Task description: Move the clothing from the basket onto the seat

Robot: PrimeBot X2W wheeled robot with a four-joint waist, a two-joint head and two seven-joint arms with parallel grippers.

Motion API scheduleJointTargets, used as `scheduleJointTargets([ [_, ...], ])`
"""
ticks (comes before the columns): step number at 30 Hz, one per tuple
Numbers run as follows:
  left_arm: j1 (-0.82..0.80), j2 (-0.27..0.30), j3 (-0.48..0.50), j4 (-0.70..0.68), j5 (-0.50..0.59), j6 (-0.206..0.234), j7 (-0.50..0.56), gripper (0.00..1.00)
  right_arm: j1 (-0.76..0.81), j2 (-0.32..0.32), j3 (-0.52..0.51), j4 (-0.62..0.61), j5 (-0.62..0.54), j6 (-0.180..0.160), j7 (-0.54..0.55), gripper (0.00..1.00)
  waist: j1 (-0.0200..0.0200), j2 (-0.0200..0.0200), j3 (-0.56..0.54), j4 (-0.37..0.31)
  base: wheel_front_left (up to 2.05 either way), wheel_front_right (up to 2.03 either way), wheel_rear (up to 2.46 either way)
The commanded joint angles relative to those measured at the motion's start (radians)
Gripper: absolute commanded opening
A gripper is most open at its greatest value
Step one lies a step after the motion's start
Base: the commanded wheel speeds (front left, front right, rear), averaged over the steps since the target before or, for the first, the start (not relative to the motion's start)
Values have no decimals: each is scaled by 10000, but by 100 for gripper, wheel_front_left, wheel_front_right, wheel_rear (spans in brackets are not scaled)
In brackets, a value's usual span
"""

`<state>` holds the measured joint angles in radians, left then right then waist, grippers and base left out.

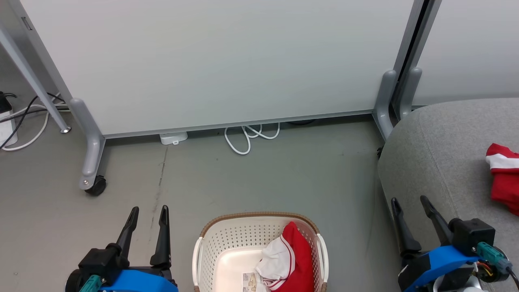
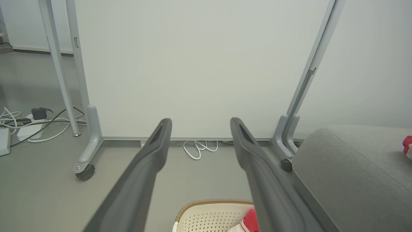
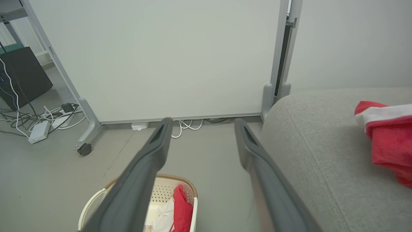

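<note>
A cream perforated basket (image 1: 227,239) with a brown rim stands on the floor at the bottom centre. One red and white garment (image 1: 290,259) lies bunched against its right inner wall, also visible in the right wrist view (image 3: 182,206). A second red garment (image 1: 505,178) rests on the grey sofa (image 1: 442,154) at the right edge, seen too in the right wrist view (image 3: 389,135). My left gripper (image 1: 149,211) hangs open left of the basket, holding nothing. My right gripper (image 1: 409,200) is open beside the sofa's front corner, empty.
A pale partition panel (image 1: 211,61) on grey wheeled legs (image 1: 92,162) closes off the back. A white cable loop (image 1: 247,138) lies at its foot, with more cables and a power strip (image 1: 8,121) far left. Bare grey floor lies between basket and panel.
</note>
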<state>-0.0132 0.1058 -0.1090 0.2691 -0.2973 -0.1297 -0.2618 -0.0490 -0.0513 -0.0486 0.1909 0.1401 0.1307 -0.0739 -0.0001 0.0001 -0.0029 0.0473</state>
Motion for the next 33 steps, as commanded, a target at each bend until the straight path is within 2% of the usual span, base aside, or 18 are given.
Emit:
scheduleJointTargets([
  [1, 79, 11, 53, 49, 57, -10, -48, 100, 220, 11, 39, -64, 23, 1, 10, 100, 1, -1, 0, 28, 0, 0, 0],
  [22, -152, -102, 36, 160, 59, -10, -48, 100, 79, 13, 163, -211, 20, 1, 78, 100, 1, -1, 363, -11, 0, 0, 0],
  [33, -862, -60, -613, 643, -54, -10, -48, 100, -609, 12, 432, -644, 5, 1, 82, 100, 1, -1, 1713, -422, 0, 0, 0],
])
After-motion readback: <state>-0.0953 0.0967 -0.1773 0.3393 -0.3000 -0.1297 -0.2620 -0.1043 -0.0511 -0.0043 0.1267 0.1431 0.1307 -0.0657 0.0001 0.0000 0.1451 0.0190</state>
